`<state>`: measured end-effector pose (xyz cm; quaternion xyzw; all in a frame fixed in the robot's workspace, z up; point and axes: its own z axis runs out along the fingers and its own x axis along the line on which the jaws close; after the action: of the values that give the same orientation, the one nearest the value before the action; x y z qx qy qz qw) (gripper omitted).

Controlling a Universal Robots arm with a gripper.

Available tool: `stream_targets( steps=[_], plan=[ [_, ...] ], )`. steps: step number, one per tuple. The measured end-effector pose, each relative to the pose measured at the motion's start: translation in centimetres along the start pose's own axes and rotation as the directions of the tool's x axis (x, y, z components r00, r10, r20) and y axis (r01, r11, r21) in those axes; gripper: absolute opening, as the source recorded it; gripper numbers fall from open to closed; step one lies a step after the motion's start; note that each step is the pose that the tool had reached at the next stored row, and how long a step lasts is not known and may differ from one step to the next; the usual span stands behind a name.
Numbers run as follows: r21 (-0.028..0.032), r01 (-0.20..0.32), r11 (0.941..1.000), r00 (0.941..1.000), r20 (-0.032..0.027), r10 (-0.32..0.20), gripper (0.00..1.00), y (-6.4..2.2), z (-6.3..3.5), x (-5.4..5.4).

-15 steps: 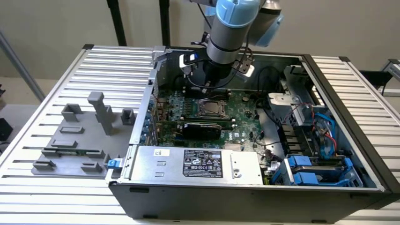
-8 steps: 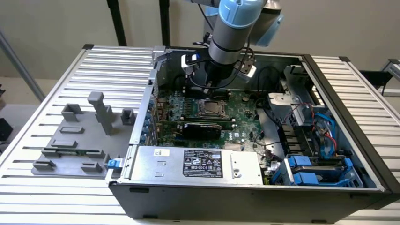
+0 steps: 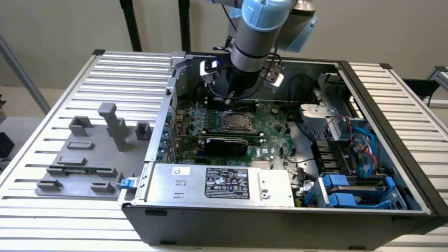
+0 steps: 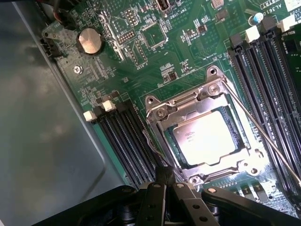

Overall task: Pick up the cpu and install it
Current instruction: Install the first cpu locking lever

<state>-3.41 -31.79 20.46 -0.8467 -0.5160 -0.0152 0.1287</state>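
cpu (image 4: 207, 137) seated flat inside the metal socket frame (image 4: 157, 113), memory slots (image 4: 124, 141) close along both sides, gripper (image 4: 165, 181) closed and empty just beside the frame's edge

Ribbed metal table (image 3: 133, 65) — carries computer case (image 3: 280, 215), grey fixture (image 3: 84, 157).

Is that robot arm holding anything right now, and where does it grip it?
Nothing is held. The end effector is shut and empty; the flat silvery-grey square cpu already sits in the metal socket frame.

Silvery matt metal cpu (image 4: 204, 138) in a shiny steel socket frame (image 4: 207, 94), glossy green motherboard (image 4: 178, 52).
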Motion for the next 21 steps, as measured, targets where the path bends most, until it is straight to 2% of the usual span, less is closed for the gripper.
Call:
stream_targets(
  steps=[9, 21],
  plan=[
    [0.0021, -0.001, 1.0000, 1.0000, 0.0010, 0.001, 0.11, 0.03, 0.05, 0.1],
    [0.0030, -0.001, 1.0000, 1.0000, 0.0012, 0.001, 0.11, 1.15, 0.02, 0.7]
  ],
)
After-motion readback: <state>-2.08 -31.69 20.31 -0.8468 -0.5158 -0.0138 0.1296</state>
